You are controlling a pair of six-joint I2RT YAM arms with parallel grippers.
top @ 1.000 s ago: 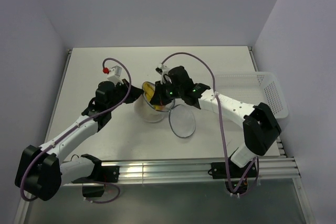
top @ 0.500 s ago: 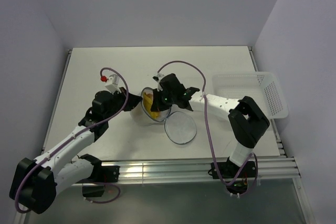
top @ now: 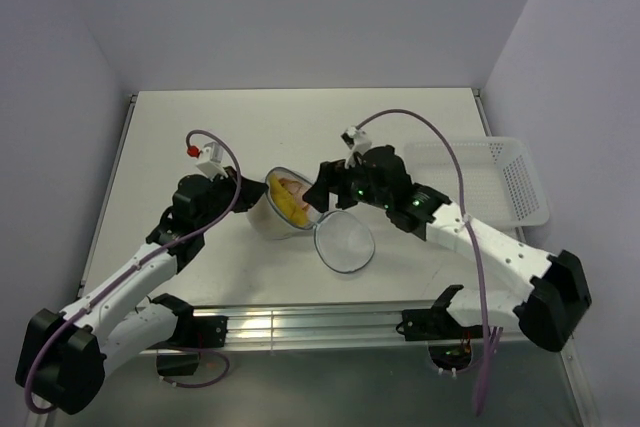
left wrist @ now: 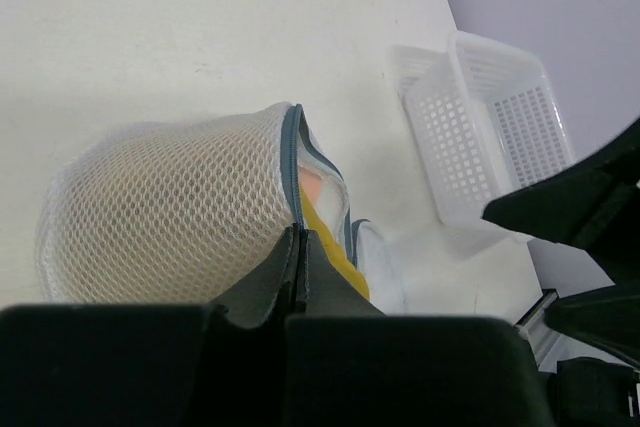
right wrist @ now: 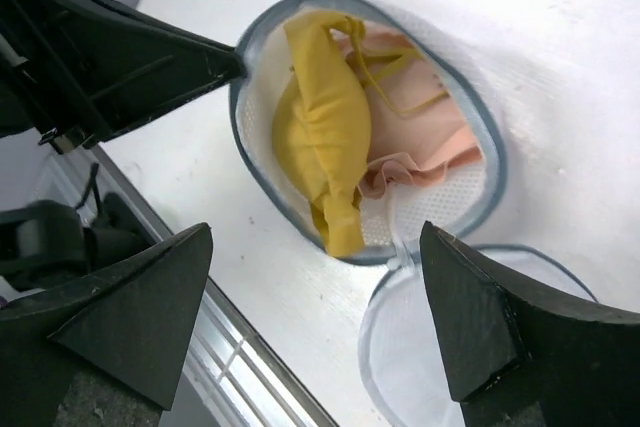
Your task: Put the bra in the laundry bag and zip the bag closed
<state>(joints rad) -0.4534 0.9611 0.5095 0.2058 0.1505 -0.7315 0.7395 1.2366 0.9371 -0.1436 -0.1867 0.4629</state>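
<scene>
The laundry bag (top: 268,219) lies on its side mid-table, its mouth facing right and its round mesh lid (top: 346,243) flopped open on the table. A yellow and pink bra (right wrist: 325,137) is bunched inside the bag, with a yellow end hanging over the grey zip rim (right wrist: 245,147). My left gripper (left wrist: 299,237) is shut on the top of that rim, next to the mesh dome (left wrist: 170,207). The right gripper (right wrist: 318,237) hovers open just over the mouth, with nothing between its fingers; in the top view it (top: 322,189) sits right of the bag.
A white plastic lattice basket (top: 500,179) stands at the table's right edge. The table's front rail (top: 330,322) runs along the near side below the lid. The left arm's fingers (right wrist: 150,57) cross the upper left of the right wrist view.
The right gripper opened, let go of the bra and drew back to the right, out of the bag's mouth. The bra stays in the bag. The left gripper kept its hold on the rim.
</scene>
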